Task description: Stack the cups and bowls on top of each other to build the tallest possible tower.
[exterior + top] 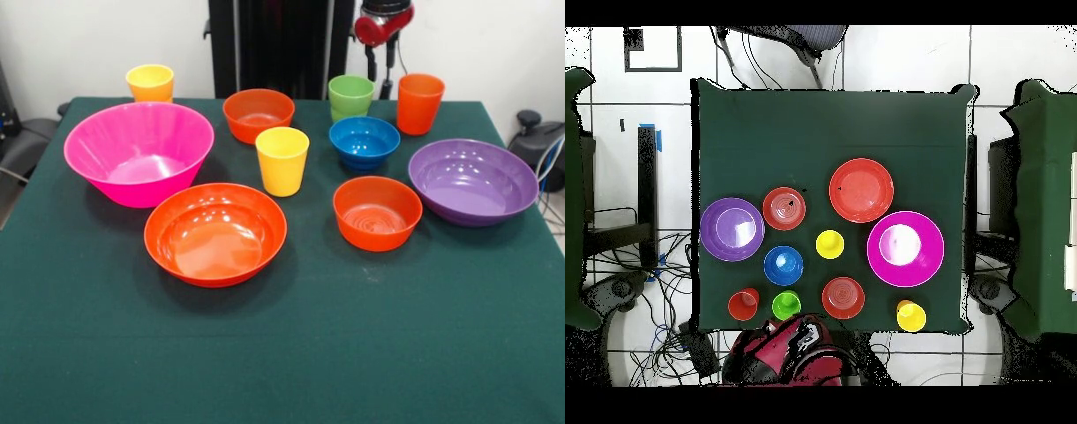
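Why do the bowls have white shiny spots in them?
Front view: lamps overhead mirror as small white dots in the wide orange bowl and purple bowl; soft shadows lie on the green cloth. Overhead view: glare whitens the middles of the pink bowl and purple bowl.

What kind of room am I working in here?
Likely a robotics lab: a table under green cloth, loose cables on a tiled floor, and neighbouring green tables.
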### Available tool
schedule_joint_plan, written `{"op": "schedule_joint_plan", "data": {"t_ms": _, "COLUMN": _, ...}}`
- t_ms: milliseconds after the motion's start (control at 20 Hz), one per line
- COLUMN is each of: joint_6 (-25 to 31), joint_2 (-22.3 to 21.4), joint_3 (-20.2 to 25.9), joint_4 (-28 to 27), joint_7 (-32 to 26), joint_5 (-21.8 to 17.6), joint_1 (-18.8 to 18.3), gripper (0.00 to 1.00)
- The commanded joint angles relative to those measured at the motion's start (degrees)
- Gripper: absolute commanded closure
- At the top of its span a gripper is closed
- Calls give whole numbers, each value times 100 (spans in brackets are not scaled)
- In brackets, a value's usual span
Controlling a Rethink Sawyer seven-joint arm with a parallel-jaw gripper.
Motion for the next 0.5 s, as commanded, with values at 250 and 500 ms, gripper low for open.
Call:
{"op": "schedule_joint_plan", "data": {"t_ms": 250, "joint_6": 1144, "joint_2": -306, "joint_3": 1046, "joint_4": 73, "joint_7": 150, "joint_5": -12, "joint_1": -525, "gripper": 0}}
{"op": "schedule_joint_plan", "data": {"t_ms": 500, "joint_6": 1387, "joint_2": -556, "joint_3": 1332, "joint_4": 192, "joint_7": 94, "joint_5": 33, "joint_1": -793, "gripper": 0}}
